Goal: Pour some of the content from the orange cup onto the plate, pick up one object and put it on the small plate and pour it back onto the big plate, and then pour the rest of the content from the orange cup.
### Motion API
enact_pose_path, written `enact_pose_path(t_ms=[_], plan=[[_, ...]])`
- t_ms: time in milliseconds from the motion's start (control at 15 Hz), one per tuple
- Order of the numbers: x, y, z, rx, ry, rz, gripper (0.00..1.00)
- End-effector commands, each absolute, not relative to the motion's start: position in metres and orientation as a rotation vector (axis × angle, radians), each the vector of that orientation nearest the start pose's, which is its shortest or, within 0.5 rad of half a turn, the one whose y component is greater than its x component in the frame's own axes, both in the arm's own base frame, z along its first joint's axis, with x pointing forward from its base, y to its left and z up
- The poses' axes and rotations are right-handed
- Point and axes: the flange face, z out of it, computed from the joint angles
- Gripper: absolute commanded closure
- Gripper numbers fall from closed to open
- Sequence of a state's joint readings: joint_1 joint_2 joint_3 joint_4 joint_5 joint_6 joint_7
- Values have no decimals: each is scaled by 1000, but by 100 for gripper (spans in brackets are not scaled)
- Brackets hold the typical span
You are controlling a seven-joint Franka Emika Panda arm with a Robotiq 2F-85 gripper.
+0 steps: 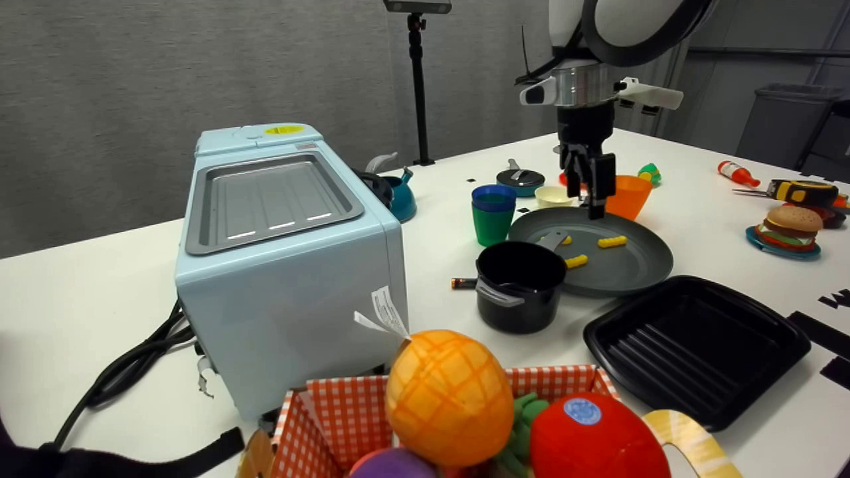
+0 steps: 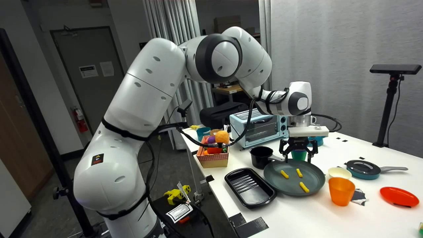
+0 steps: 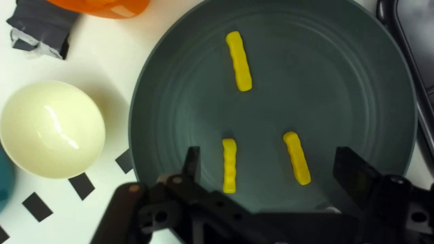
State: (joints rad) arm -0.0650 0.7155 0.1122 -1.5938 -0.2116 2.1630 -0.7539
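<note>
The big dark grey plate (image 2: 281,186) lies on the table and shows in the wrist view (image 3: 281,108). Three yellow pieces lie on it: one (image 3: 239,61) toward the orange cup's side, and two (image 3: 229,166) (image 3: 297,158) side by side. My gripper (image 2: 298,161) is open and empty, pointing down above the plate. In the wrist view its fingers (image 3: 268,152) stand wide on either side of those two pieces, touching neither. The orange cup (image 2: 341,191) stands upright beside the plate; it looks empty. The small pale yellow dish (image 3: 52,130) sits beside the plate and looks empty.
A black pot (image 1: 521,299) stands at the plate's edge, its handle reaching over the rim. A black ridged tray (image 2: 250,188) lies close to the plate. Stacked blue and green cups (image 1: 493,216), a lidded pan (image 2: 363,169) and a red plate (image 2: 399,197) stand around.
</note>
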Motion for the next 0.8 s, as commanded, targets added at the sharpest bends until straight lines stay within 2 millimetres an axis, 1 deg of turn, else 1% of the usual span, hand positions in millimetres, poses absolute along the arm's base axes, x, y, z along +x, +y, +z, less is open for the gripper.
enact_pose_path(t_ms=[0,133,400,533,600,667,733], plan=[[684,22,181,-2868,-1473,256,0],[685,23,164,-2897,-1465,256,0],[687,20,135,-2952,-1434,251,0],[688,19,126,-2970,-1409,249,6],[689,19,124,-2975,-1398,249,5],[690,20,124,-2979,-1396,248,7],[691,21,124,-2983,-1389,244,5]])
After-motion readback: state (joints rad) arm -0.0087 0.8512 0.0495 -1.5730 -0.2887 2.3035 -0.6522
